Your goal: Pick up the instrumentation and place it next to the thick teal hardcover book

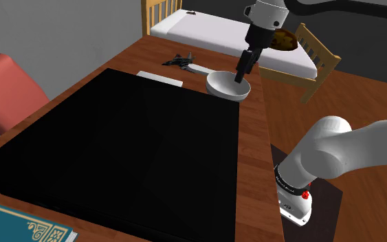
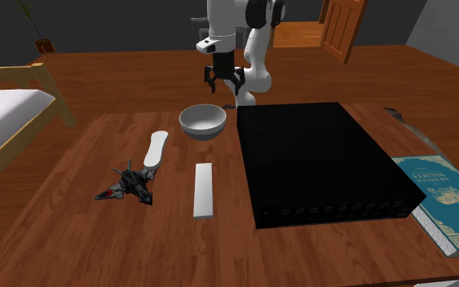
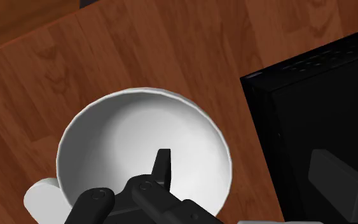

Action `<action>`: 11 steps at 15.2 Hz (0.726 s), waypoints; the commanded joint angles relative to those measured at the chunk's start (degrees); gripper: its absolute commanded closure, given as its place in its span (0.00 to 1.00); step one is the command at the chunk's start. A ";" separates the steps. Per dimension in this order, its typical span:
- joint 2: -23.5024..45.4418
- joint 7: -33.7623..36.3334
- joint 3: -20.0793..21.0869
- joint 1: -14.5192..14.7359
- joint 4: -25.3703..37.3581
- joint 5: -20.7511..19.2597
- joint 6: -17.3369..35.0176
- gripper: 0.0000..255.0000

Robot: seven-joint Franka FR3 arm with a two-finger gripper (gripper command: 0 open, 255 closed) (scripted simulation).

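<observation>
One wide-spread tool [image 2: 224,80] hangs over the white bowl [image 2: 202,121], just beside an edge of the black box [image 2: 317,155].

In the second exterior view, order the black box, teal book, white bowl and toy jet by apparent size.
black box, largest
teal book, partly cut off
white bowl and toy jet look alike, unranked

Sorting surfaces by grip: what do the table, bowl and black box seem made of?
Table: wood, reddish-brown, visible grain. Bowl: plain white, smooth, softly shaded; perhaps ceramic, unclear. Black box: uniformly black, hard-edged casing with vent slots; metal or plastic, unclear.
</observation>
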 commanded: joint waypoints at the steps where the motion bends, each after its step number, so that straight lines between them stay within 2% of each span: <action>1: 0.00 0.00 0.00 0.00 0.00 0.00 0.00 0.00; 11: 22.60 -1.35 1.75 0.88 11.19 -0.39 11.18 0.00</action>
